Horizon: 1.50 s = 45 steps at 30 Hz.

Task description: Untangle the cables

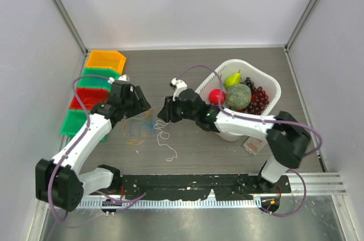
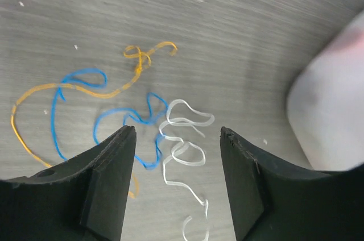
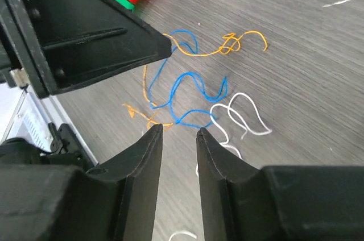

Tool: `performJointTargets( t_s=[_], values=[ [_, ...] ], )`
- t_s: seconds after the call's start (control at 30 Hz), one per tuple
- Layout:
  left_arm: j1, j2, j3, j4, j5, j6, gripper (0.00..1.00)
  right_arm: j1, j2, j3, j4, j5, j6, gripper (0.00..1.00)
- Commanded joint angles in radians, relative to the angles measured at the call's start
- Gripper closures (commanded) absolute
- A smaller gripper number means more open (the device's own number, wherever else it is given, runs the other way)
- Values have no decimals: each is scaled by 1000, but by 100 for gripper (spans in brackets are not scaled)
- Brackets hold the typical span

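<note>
Cables (image 1: 145, 130) lie flat on the table (image 1: 216, 161) at ctr of the top view, btwn the two arms' tips and just below both in frame. The clump is three thin strands: orange strand (image 2: 139, 62), blue strand (image 2: 53, 119), white strand (image 2: 182, 102).

Left gripper (image 2: 176, 133): jaws released w/ a wide gap, nothing held. In the left wrist cam, the blue/white crossing shows on the table in the gap btwn the fingertips. The orange strand runs off toward upper left of that frame. The fingertips are well above the table.

Right gripper (image 3: 179, 133): jaws drawn nearly together, w/ a narrow gap left. Table shows through the gap and a bit of the white strand is seen inside it. In the right wrist cam, the blue strand passes just above the tips and the white strand sits at ctr right. The orange knot lies toward upper ctr.

Key relation: in the top view the clump's long axis runs approx. left-right. The orange/blue loops sit at the left end, nearer the left gripper. The white strand sits at the right end, trailing toward lower ctr, nearer the right gripper.

Judgement: the crossing is centred under the left jaws, so that arm looks better placed to pinch first. A pull toward frame left, w/ the white strand pinned by the right arm, should separate the strands. Risk: strands are limp, so the whole clump may drag along.
</note>
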Motion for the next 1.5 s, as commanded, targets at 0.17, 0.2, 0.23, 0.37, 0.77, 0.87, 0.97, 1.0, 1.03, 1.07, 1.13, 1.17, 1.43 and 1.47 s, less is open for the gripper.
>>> performJointTargets(
  t_s=[0.17, 0.2, 0.23, 0.37, 0.77, 0.87, 0.97, 1.0, 1.03, 1.07, 1.13, 1.17, 1.43, 1.47],
  values=[
    [40, 362, 21, 250, -101, 42, 44, -96, 316, 227, 65, -89, 146, 64],
    [46, 393, 13, 267, -94, 41, 43, -98, 331, 242, 45, -83, 128, 64],
    [52, 426, 12, 280, -87, 44, 42, -98, 334, 244, 34, -70, 117, 64],
    [52, 515, 4, 295, -85, 79, 44, -114, 314, 212, 43, -102, 100, 64],
    [49, 497, -53, 320, -47, 146, 67, -133, 277, 180, 27, -148, 60, 64],
    [51, 450, -82, 350, 13, 139, 57, -134, 268, 177, 24, -150, 58, 64],
    [51, 450, -80, 369, 60, 130, 64, -134, 256, 175, 16, -155, 51, 64],
    [51, 463, -77, 372, 74, 128, 66, -133, 254, 172, 11, -152, 48, 64],
    [51, 476, -76, 380, 85, 126, 70, -134, 247, 166, 8, -148, 43, 64],
    [52, 485, -76, 384, 99, 128, 74, -134, 242, 163, 7, -142, 45, 64],
    [52, 502, -63, 384, 105, 137, 86, -133, 231, 154, 4, -142, 38, 64],
    [51, 497, -56, 375, 96, 146, 92, -134, 227, 155, -4, -142, 35, 64],
    [51, 131, -88, 309, 119, 206, 94, -137, 126, 172, -76, -265, -104, 60],
    [49, 84, -94, 292, 143, 206, 94, -137, 97, 178, -108, -271, -136, 59]
  ],
)
